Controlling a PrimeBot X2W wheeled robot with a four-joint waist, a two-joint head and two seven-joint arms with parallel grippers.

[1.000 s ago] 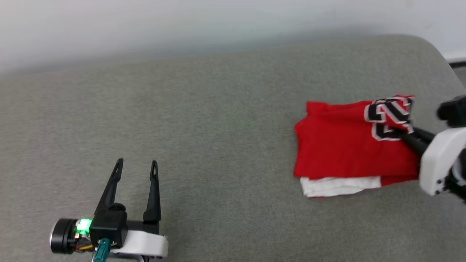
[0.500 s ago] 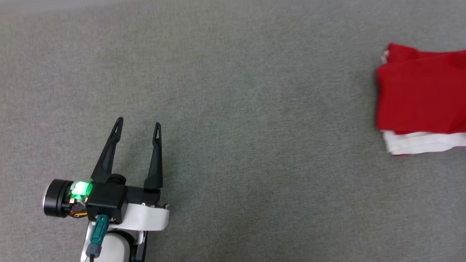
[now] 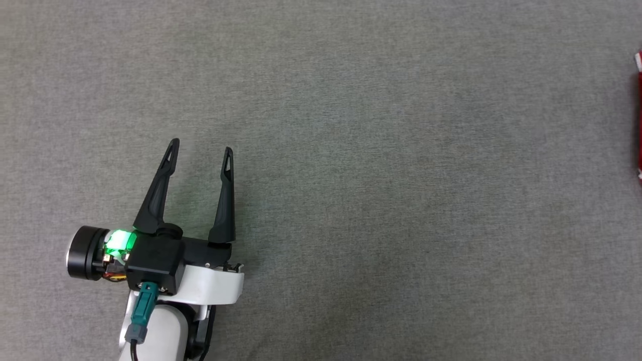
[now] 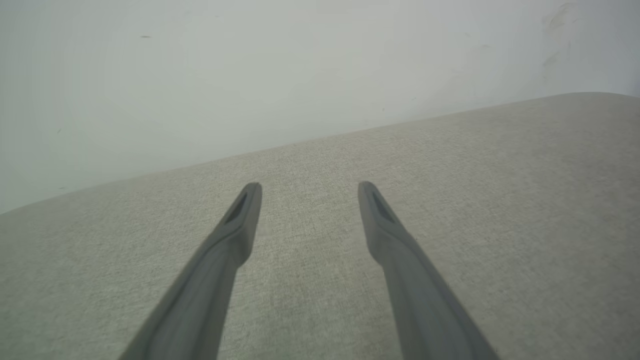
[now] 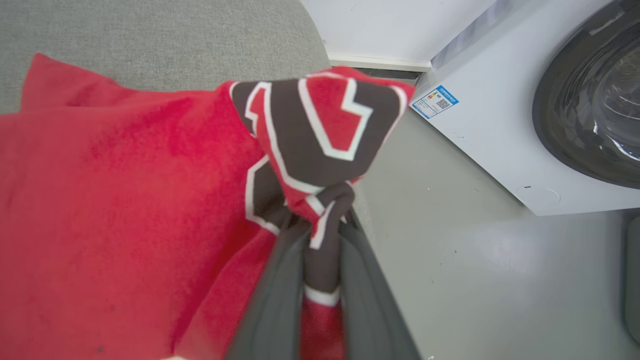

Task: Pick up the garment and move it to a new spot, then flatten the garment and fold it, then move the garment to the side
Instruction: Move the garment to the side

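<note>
Garment (image 5: 110,200) in right gripper (image 5: 324,227), numbered corner uppermost

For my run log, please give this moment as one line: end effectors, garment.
left end effector: open, empty | right end effector: shut on garment | garment: on grey cushion, printed corner pinched

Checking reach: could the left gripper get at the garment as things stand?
Probably not without a long sideways reach: the left gripper sits far from the garment, though nothing blocks the grey surface between.
</note>
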